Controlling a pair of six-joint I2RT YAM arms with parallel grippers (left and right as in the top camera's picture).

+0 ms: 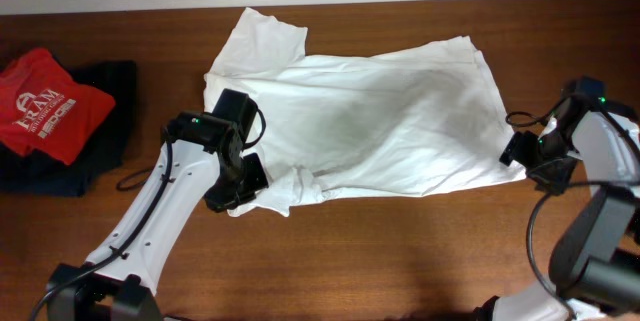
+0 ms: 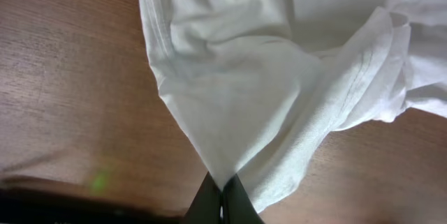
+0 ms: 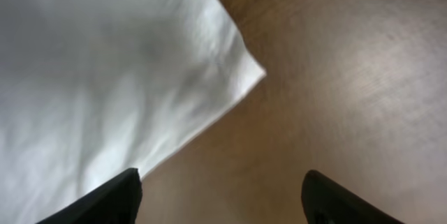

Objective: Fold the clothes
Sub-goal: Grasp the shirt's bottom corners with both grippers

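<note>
Left gripper (image 2: 223, 197): jaws are pressing tightly together, pinching a gathered fold of the white T-shirt (image 2: 265, 77) at its near-left edge.
Left arm (image 1: 150, 216): is reaching diagonally from the near table edge toward the shirt, with the wrist tipping down over the bunched fabric.
Right gripper (image 3: 223, 185): jaws are standing wide apart, gripping nothing; one finger (image 3: 105, 199) is sitting just beside the hem corner.
Right arm (image 1: 612, 146): is curling in from the right, with the wrist pointing left at the hem.
T-shirt position: is lying spread and wrinkled across the middle of the table (image 1: 400, 251), one sleeve pointing toward the far edge.
Red shirt (image 1: 45, 101): is resting on a dark garment (image 1: 110, 81) at the left, well apart.
</note>
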